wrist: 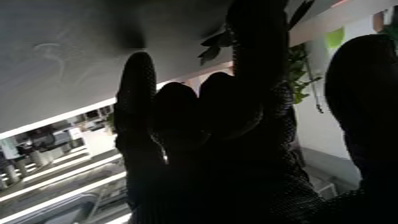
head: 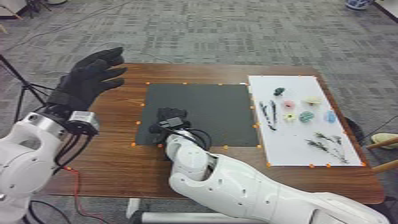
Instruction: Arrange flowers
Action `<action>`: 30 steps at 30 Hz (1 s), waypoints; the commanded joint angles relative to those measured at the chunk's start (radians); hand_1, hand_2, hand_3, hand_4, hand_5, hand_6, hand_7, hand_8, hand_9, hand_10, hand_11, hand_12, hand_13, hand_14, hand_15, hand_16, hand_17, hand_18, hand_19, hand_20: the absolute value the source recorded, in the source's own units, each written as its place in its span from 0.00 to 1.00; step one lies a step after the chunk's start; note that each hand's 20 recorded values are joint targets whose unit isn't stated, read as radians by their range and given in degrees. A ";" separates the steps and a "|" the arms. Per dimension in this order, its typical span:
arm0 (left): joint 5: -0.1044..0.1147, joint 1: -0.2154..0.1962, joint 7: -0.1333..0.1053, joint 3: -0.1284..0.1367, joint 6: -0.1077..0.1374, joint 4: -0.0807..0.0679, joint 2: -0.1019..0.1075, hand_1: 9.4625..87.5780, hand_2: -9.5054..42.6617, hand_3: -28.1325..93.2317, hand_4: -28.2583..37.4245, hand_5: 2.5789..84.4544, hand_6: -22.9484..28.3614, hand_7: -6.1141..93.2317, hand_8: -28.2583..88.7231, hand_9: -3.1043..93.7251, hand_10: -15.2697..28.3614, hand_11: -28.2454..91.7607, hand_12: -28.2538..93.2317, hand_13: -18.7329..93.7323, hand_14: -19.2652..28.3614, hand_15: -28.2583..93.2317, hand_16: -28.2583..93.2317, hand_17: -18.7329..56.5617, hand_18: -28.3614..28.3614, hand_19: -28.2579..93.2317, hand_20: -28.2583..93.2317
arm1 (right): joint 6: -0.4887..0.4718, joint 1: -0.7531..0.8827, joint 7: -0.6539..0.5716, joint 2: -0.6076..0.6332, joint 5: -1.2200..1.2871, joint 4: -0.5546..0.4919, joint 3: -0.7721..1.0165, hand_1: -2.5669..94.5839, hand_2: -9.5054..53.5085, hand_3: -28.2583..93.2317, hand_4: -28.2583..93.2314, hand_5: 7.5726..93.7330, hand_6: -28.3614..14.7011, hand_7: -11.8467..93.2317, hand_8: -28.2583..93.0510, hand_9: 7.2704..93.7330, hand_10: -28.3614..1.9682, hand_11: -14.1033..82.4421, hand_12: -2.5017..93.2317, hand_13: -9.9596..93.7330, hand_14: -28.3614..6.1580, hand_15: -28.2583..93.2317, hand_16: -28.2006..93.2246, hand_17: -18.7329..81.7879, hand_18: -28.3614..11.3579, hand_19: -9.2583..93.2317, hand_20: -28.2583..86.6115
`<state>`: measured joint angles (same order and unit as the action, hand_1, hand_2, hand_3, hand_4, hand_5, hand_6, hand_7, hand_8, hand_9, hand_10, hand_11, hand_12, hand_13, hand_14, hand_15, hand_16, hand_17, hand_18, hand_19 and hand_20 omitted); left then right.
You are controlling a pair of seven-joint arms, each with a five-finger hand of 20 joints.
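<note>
Likely step: placement. Black-gloved right robot hand (head: 171, 116) is over black rectangular mat (head: 218, 102); I cannot tell its grip. Left robot hand (head: 86, 80): open. Round pastel blossoms (head: 306, 117): mat's three o'clock. Next: verify grip, lower.

Faintly glossy wood is seen in the tabletop (head: 115, 172); the dark mat (head: 209, 105) is matt-surfaced, and the white sheet (head: 289, 142) toward three o'clock is smooth-faced.
</note>
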<state>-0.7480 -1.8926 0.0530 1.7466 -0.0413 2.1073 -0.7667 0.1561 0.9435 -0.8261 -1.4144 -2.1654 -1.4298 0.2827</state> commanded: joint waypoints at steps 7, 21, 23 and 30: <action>-0.002 -0.171 -0.057 0.127 0.046 0.069 -0.057 0.22 0.06 0.79 0.02 0.23 0.47 0.30 0.15 0.20 0.56 0.42 0.39 0.24 0.67 0.59 0.19 0.11 0.83 0.55 0.32 | 0.072 -0.003 0.245 0.192 0.059 -0.302 0.003 0.21 0.28 0.98 0.13 0.51 0.54 0.58 0.27 0.56 0.39 0.85 0.73 0.64 0.31 0.94 0.67 0.41 0.11 0.85 0.70; -0.002 -0.187 -0.061 0.140 0.043 0.072 -0.066 0.22 0.06 0.79 0.02 0.24 0.47 0.30 0.15 0.20 0.56 0.42 0.39 0.24 0.67 0.59 0.19 0.11 0.83 0.55 0.32 | -0.314 0.136 0.411 0.178 0.014 -0.321 0.138 0.28 0.48 1.00 0.29 0.57 0.73 0.28 0.12 0.48 0.44 0.77 0.90 0.52 0.27 0.92 0.77 0.32 0.13 0.76 0.70; -0.001 -0.186 -0.058 0.139 0.041 0.070 -0.066 0.22 0.06 0.79 0.02 0.24 0.47 0.30 0.14 0.20 0.56 0.42 0.39 0.24 0.67 0.59 0.19 0.11 0.83 0.55 0.32 | -0.331 0.135 0.399 0.175 -0.002 -0.314 0.128 0.28 0.48 1.00 0.29 0.57 0.74 0.28 0.12 0.48 0.43 0.78 0.91 0.52 0.26 0.92 0.78 0.32 0.13 0.76 0.70; -0.002 -0.184 -0.059 0.134 0.037 0.069 -0.067 0.22 0.06 0.79 0.02 0.24 0.47 0.30 0.15 0.20 0.56 0.42 0.39 0.24 0.67 0.59 0.19 0.11 0.83 0.55 0.32 | -0.331 0.132 0.379 0.173 -0.024 -0.294 0.100 0.26 0.50 1.00 0.31 0.52 0.74 0.28 0.11 0.46 0.42 0.78 0.91 0.50 0.24 0.94 0.78 0.31 0.12 0.75 0.70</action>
<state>-0.7496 -2.0708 -0.0050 1.8802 -0.0070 2.1712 -0.8225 -0.1831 1.0729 -0.4294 -1.2344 -2.1664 -1.7346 0.3976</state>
